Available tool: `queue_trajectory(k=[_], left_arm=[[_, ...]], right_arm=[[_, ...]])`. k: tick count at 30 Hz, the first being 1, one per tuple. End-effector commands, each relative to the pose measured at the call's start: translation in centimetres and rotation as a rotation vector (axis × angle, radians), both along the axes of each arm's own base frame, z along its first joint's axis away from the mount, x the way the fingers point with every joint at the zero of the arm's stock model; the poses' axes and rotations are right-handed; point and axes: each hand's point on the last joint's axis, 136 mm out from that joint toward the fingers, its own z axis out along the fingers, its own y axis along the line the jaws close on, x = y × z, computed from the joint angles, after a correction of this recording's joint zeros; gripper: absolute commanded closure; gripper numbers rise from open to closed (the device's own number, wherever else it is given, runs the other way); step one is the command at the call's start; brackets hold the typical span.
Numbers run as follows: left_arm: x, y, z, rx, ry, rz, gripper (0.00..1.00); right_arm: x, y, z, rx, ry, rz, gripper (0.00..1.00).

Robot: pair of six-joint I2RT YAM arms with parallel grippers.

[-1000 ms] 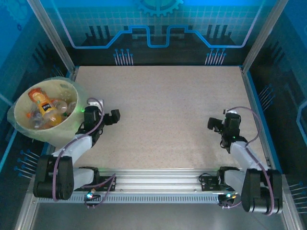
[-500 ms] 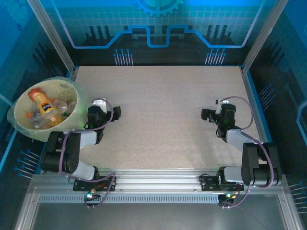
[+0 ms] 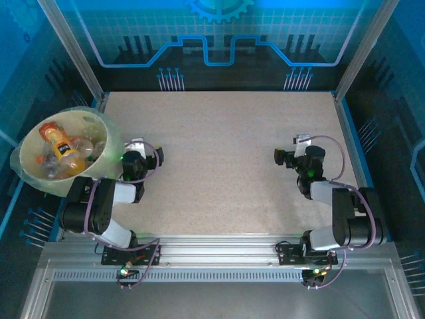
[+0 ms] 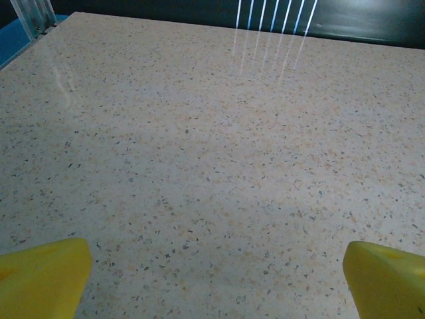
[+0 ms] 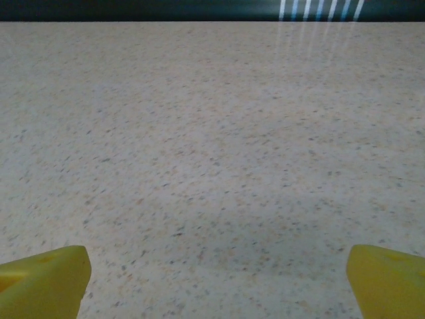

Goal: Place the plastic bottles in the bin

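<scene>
The bin, a round cream bucket with a clear liner, stands at the table's left edge. Several plastic bottles lie inside it, one with an orange label on top. My left gripper sits low over the table just right of the bin, open. Its yellow fingertips stand far apart in the left wrist view, where the left gripper has only bare table between them. My right gripper is on the right side, open. In its wrist view the right gripper holds nothing between its fingertips.
The speckled beige table stretches between the two grippers to the back wall. Aluminium frame posts stand at the back corners. Both arms are folded back near their bases along the front rail.
Both arms' elbows have moved forward, toward the back wall. The right gripper has shifted a little left and away from me. Both grippers stayed open.
</scene>
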Motion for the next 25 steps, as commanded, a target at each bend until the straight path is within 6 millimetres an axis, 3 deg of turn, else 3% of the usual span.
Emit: queue_trajectory(k=[1, 4, 6, 8, 25], left_arm=[[0.4, 0.2, 1.0, 0.020, -0.040, 0.017, 0.01], [0.5, 0.2, 1.0, 0.020, -0.041, 0.018, 0.01], [0.5, 0.2, 1.1, 0.020, -0.042, 0.018, 0.01], [0.4, 0.2, 1.0, 0.020, -0.041, 0.018, 0.01], [0.5, 0.1, 1.0, 0.021, -0.038, 0.014, 0.01]], right_arm=[[-0.5, 2.2, 0.9, -0.049, -0.132, 0.098, 0.00], [-0.5, 1.7, 0.8, -0.060, -0.140, 0.049, 0.00], [1.1, 0.1, 0.4, -0.063, -0.069, -0.056, 0.00], [1.6, 1.6, -0.1, -0.082, -0.025, 0.027, 0.00], [1.5, 1.5, 0.0, -0.071, -0.023, 0.034, 0.00]])
